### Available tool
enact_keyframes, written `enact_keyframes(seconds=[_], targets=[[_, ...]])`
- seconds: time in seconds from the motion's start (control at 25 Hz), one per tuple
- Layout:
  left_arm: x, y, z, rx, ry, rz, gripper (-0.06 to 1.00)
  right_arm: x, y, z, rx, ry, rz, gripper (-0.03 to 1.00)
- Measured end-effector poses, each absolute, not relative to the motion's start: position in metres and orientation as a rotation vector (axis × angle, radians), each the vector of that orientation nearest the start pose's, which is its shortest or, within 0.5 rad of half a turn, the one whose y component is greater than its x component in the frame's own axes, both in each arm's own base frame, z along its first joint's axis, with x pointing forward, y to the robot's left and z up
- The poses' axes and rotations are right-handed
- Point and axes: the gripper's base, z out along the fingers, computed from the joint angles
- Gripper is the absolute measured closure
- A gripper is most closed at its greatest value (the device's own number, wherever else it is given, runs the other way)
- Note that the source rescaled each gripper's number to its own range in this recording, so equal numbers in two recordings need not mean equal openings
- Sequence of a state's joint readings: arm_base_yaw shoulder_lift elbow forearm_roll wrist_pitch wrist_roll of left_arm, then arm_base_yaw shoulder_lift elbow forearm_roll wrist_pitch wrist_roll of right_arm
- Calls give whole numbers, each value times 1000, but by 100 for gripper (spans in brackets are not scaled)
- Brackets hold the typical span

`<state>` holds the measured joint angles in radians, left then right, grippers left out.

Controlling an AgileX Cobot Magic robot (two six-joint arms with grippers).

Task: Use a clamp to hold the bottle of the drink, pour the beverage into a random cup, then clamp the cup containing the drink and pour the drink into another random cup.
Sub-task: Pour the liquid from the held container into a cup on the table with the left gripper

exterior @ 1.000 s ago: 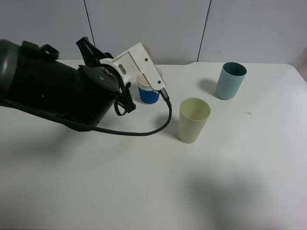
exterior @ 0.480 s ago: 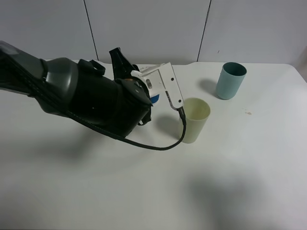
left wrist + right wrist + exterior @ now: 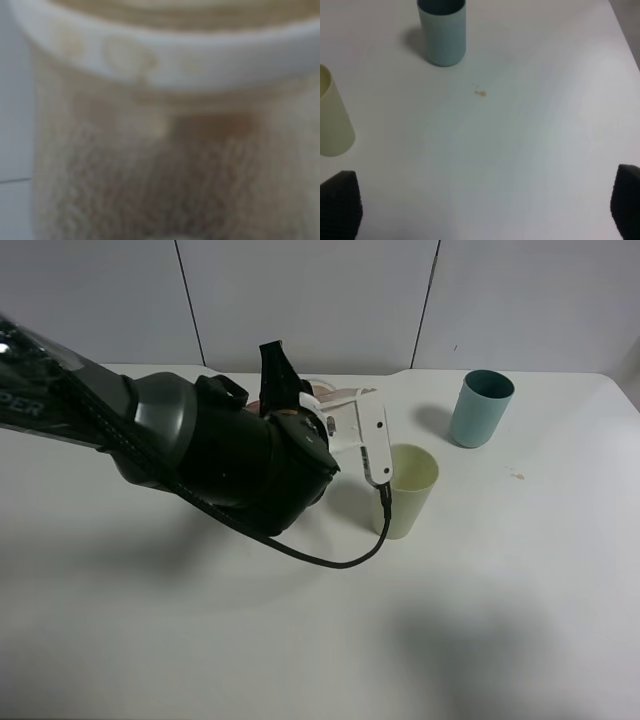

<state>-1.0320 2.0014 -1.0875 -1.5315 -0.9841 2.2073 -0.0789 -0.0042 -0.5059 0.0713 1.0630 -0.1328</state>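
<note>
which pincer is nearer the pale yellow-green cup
Left. The left pincer, shut on the bottle, hangs close beside the cup; the right pincer stands open well away from it.

The tapered plastic tumbler (image 3: 408,490) at the centre is coloured plain pale yellow-green, the round plastic tumbler (image 3: 480,408) far right teal-blue. The table top (image 3: 500,620) is white, marked by a small brown speck (image 3: 517,476). The robot arm (image 3: 230,455) is black, its wrist bracket (image 3: 365,430) white. The small clear plastic bottle (image 3: 150,165) is seen blurred in cream and tea-brown.

The left arm (image 3: 215,455) was fat and black, with a white plate (image 3: 367,433) and a looping black cable (image 3: 345,558). The right fingers (image 3: 340,205) were black.
</note>
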Motion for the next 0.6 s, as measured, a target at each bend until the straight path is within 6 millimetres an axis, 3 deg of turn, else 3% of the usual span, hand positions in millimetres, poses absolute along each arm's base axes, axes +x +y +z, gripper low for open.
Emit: enact_keyframes(seconds=[0.6], targets=[[253, -299, 168, 1381, 1435, 991, 90, -6, 6, 279, -59, 2034, -48, -3]])
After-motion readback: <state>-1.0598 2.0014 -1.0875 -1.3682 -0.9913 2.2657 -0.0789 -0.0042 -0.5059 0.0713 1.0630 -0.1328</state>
